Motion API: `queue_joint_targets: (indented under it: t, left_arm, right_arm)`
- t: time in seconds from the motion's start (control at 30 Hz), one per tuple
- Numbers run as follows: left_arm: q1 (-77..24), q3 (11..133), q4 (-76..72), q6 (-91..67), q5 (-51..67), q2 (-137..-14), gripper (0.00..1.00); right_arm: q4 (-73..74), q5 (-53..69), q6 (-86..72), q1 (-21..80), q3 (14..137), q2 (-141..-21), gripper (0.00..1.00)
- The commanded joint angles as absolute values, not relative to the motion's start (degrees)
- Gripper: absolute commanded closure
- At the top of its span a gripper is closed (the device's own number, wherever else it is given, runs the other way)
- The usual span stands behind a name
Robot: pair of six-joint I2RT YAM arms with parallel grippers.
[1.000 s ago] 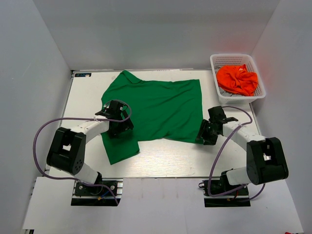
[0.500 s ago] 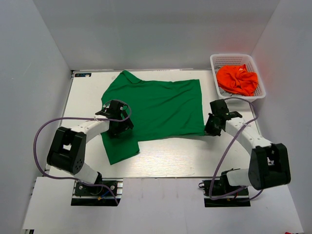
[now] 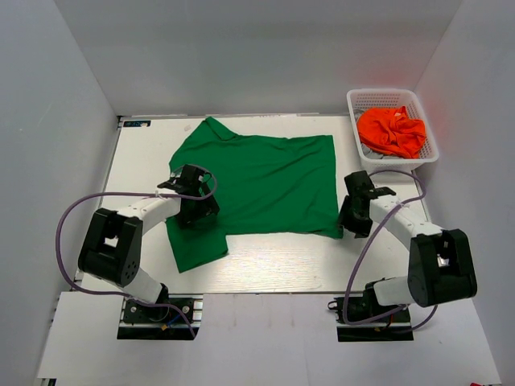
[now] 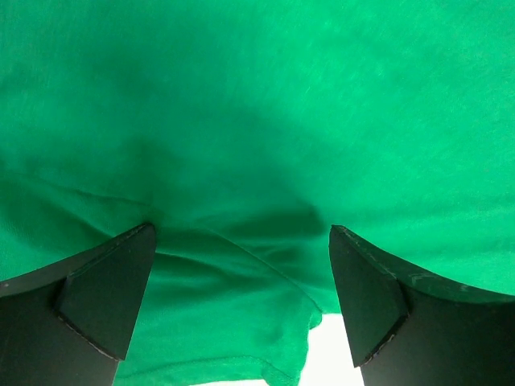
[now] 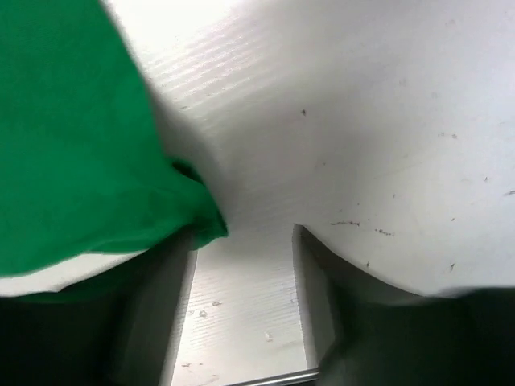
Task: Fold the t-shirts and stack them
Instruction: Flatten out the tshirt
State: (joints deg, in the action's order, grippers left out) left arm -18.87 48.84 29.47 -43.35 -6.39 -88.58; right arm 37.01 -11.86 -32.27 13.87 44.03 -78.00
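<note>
The deep green t-shirt [image 3: 265, 181] lies spread flat on the white table [image 3: 273, 261], with one sleeve toward the near left. My left gripper [image 3: 199, 211] sits low over the shirt's left side by that sleeve. In the left wrist view [image 4: 241, 281] its jaws are wide apart with green cloth [image 4: 257, 121] under them. My right gripper [image 3: 352, 219] is at the shirt's near right corner. Its jaws are apart [image 5: 243, 273] with bare table between them, and the corner of the cloth [image 5: 72, 145] lies under the left finger. The bright orange t-shirt [image 3: 392, 131] lies crumpled in the basket.
The white lattice basket [image 3: 398, 163] stands at the back right corner. Grey walls close in the table on the left, back and right. Purple cables loop from both arms. Bare table shows in front of the shirt.
My right gripper rose, then came back down at the shirt's near right corner. That corner and the right hem now lie further right. The left arm has not moved.
</note>
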Motion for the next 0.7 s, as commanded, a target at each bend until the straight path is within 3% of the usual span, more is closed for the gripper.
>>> queue_joint_targets:
  t: [0.0,0.13,0.43,0.67]
  left_arm:
    - [-18.5,50.1,37.9,-41.8,-9.2,-85.1,0.01]
    - [-18.5,50.8,42.4,-46.3,-8.3,-76.7,0.01]
    - [-18.5,44.5,61.4,-56.7,-7.3,-67.1,0.01]
    - [-18.5,32.1,57.7,-64.0,-2.5,-66.0,0.01]
  right_arm:
    - [37.3,-14.8,-32.4,14.1,46.3,-77.8,0.29]
    - [32.6,-8.5,-30.4,13.6,46.5,-72.0,0.1]
    - [29.0,-5.1,-27.7,13.6,43.9,-67.9,0.1]
    - [26.3,-4.7,-27.4,13.4,41.5,-67.1,0.1]
